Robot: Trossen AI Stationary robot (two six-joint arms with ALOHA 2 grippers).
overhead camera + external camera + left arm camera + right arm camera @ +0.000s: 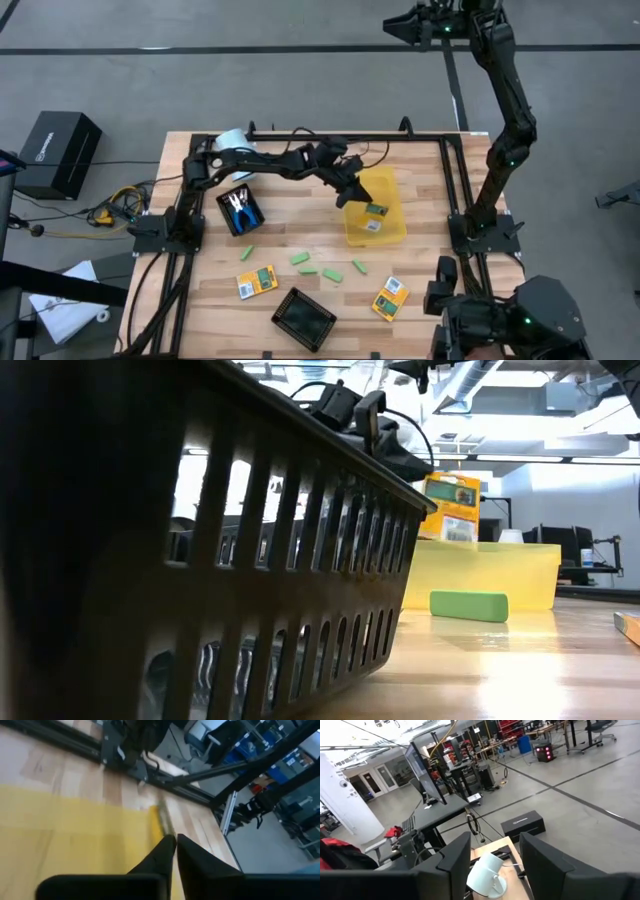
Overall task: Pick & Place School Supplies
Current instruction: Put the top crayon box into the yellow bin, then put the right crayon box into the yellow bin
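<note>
My left gripper (358,196) is over the yellow translucent bin (392,232), shut on a yellow-orange pack (375,211). In the low view the pack (452,506) hangs over the bin (500,575), its lower end at about rim height. Two more packs (257,281) (390,297) lie flat on the table near its front. Several light-green pieces (309,267) lie between them. Blue-handled scissors (240,208) lie in a black tray. My right gripper (495,860) is open and empty, raised high beyond the table's far right corner (400,24). My left gripper pinches the pack's upper edge (163,822) between its two fingers. The pack shows edge-on between the fingertips (165,847). The fingers slant down from the table's left side. The pack hangs below them, nearly upright and clear of the table (455,485).
A pale white-blue cylinder (232,140) stands at the far left. A second black tray (304,318) sits at the front edge and fills the low view's left side (200,560). A black frame (455,190) runs round the table.
</note>
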